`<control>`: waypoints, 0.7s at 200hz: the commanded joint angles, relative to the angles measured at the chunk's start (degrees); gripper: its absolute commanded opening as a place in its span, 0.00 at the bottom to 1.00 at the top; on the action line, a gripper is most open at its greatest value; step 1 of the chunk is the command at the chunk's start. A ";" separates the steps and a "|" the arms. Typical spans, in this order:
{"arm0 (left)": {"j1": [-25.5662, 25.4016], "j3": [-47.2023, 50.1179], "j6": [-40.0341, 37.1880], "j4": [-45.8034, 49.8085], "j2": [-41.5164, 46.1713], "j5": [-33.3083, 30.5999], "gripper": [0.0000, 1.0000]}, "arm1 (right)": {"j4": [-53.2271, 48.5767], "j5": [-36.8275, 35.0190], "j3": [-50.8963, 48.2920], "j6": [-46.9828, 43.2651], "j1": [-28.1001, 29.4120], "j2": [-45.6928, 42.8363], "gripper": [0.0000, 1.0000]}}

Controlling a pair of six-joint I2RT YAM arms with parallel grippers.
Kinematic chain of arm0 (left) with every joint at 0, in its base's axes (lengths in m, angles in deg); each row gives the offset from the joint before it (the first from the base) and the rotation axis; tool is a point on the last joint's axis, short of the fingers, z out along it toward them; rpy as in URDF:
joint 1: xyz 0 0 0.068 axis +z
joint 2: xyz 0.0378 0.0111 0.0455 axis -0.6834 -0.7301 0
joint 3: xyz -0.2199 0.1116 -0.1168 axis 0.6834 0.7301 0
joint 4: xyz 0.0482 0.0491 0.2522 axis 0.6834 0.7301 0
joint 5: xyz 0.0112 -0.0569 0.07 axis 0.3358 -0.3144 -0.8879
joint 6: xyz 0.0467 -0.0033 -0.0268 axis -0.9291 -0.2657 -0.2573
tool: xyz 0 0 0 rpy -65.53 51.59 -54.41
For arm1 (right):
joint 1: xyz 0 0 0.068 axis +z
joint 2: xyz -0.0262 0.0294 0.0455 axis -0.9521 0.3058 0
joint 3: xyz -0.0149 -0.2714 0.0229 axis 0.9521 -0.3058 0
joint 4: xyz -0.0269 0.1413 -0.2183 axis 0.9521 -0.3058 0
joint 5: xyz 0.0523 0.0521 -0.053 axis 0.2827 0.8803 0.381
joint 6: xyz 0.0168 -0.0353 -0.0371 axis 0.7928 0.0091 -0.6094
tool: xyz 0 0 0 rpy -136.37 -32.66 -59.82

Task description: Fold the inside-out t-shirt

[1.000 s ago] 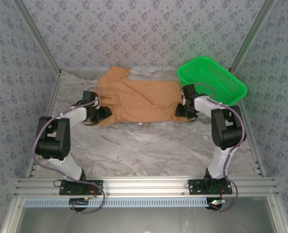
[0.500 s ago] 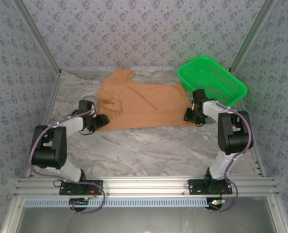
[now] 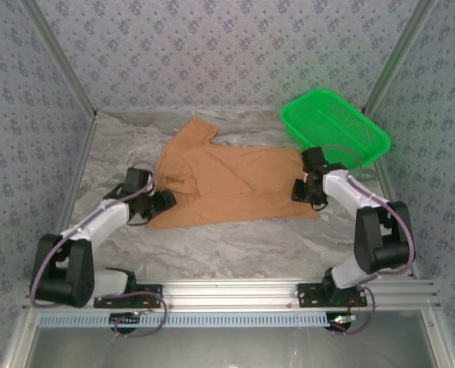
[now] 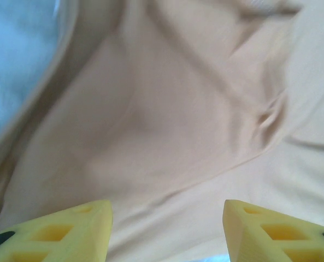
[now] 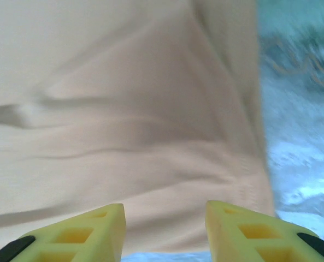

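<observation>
Nearest, in the top view, is a bare band of table (image 3: 235, 245) across the lower middle, ahead of the arm bases.

Next, the left gripper (image 3: 164, 202) sits at the lower-left corner of the t-shirt (image 3: 231, 180). On its wrist camera the left gripper (image 4: 167, 229) has its yellow fingers (image 4: 69, 229) standing apart. The cloth edge of the t-shirt (image 4: 178, 109) runs between them, with nothing visibly pinched.

The right gripper (image 3: 298, 189) is at the shirt's right edge, right of centre. On its own camera the right gripper (image 5: 164, 229) also has its jaws apart. The shirt (image 5: 123, 109) lies ahead of them, and a strip of table (image 5: 298, 109) runs down the right of the frame.

The shirt lies spread flat at centre frame, long axis left to right. One sleeve (image 3: 200, 126) points toward the upper middle. The green basket (image 3: 338, 126) is tilted at upper right, just beyond the right wrist.

Judgement: the shirt has just been drawn toward the arm bases to straighten it. For any later fold of the near edge:
- Seat each pincer fully over the edge so both layers are caught before closing.
- Close both sides together, or one side will drag and skew the cloth.
- Keep light, even tension between the two grips so the creases seen on both wrist cameras pull out.
- Lift low and carry the edge toward the upper part of the frame.
- Keep the right wrist clear of the basket rim.
</observation>
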 commanded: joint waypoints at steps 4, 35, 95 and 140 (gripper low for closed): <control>1.48 -9.00 -2.80 -2.12 -7.33 -0.94 0.56 | 9.17 5.29 3.81 -1.70 6.72 -0.53 0.48; 4.51 -16.89 -3.03 -3.07 -17.52 0.39 0.53 | 21.78 10.91 10.41 1.57 17.42 8.49 0.49; 6.23 -22.45 -3.40 -3.59 -23.97 -0.87 0.50 | 36.93 12.83 23.86 5.58 27.62 27.56 0.50; 6.22 -23.29 -4.78 -2.93 -27.21 -1.19 0.46 | 39.60 14.08 29.15 6.69 29.62 36.10 0.53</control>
